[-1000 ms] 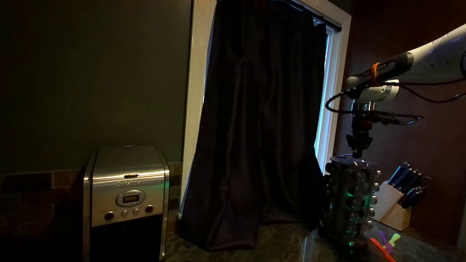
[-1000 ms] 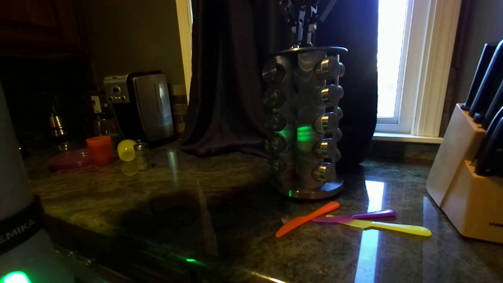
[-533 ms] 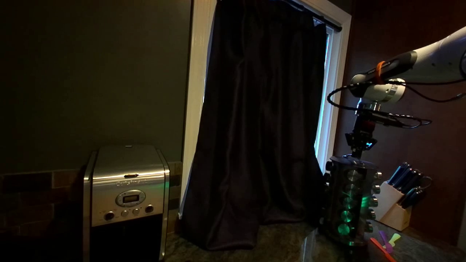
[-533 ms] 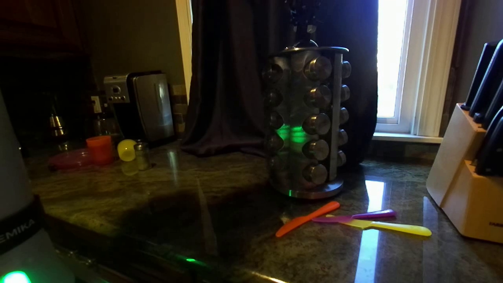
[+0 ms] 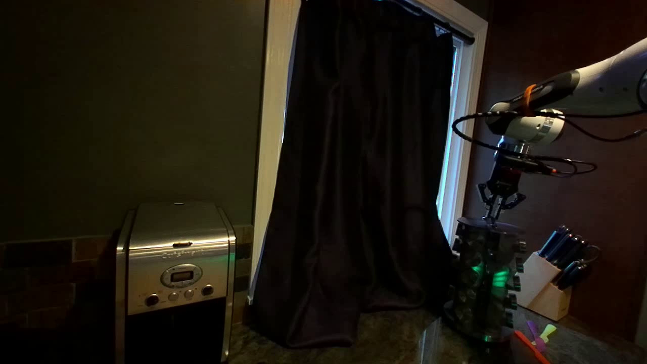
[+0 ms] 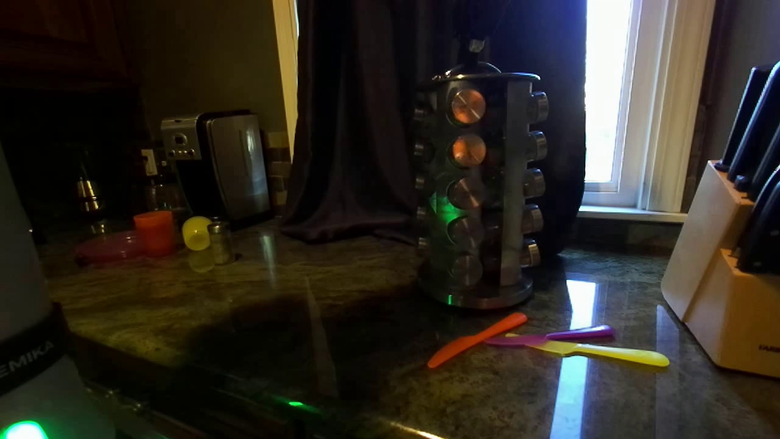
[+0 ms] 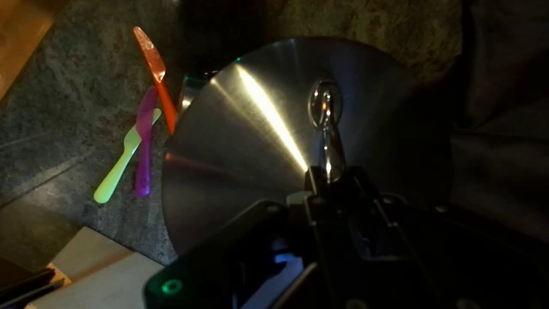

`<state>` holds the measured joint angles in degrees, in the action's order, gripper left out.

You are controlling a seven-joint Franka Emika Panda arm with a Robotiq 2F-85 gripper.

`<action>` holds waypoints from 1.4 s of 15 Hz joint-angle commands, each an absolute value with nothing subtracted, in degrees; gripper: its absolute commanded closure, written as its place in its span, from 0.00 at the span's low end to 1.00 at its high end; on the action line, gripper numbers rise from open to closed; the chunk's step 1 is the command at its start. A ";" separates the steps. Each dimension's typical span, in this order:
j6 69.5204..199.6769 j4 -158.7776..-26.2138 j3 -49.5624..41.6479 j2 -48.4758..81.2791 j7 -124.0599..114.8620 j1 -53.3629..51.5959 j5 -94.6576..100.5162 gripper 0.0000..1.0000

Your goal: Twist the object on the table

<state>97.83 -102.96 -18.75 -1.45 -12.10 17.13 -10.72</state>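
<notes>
Far on the left sits a silver coffee maker (image 6: 236, 164), with a pink plate (image 6: 105, 246), an orange cup (image 6: 154, 233) and a yellow cup (image 6: 196, 233) nearer. A dark curtain (image 5: 349, 177) covers part of a bright window (image 6: 609, 91). On the right, three bright knives (image 6: 551, 336) lie near a wooden knife block (image 6: 716, 262).

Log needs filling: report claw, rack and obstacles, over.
Claw gripping top handle. Spice rack upright on counter. Plastic knives lie beside it, likely no obstacle.

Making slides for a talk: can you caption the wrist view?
Claw gripping the handle atop a round rack; beside the rack, three knives lie on the counter.
</notes>
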 commanded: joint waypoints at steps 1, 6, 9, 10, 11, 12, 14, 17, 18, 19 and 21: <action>100.85 -103.07 -18.61 -0.43 -21.59 17.75 -10.50 0.95; 105.42 -103.60 -18.01 -0.72 -29.10 17.43 -7.02 0.43; 106.36 -104.09 -17.57 -1.52 -30.94 17.01 -3.71 0.20; 106.43 -104.32 -17.33 -2.01 -31.09 16.87 -2.37 0.12; 106.13 -104.57 -17.03 -2.66 -30.44 16.68 -1.50 0.05; 105.80 -105.13 -16.61 -3.82 -29.36 16.40 -0.32 0.00; 106.52 -107.42 -15.43 -7.31 -24.63 15.58 0.81 0.00; 105.80 -111.36 -12.93 -13.29 -19.46 14.12 3.83 0.00; 105.15 -113.29 -11.89 -15.67 -18.02 13.57 4.60 0.00; 104.60 -114.86 -10.85 -17.62 -16.57 13.01 5.23 0.00; 101.98 -117.39 -8.94 -20.53 -14.90 11.98 5.43 0.00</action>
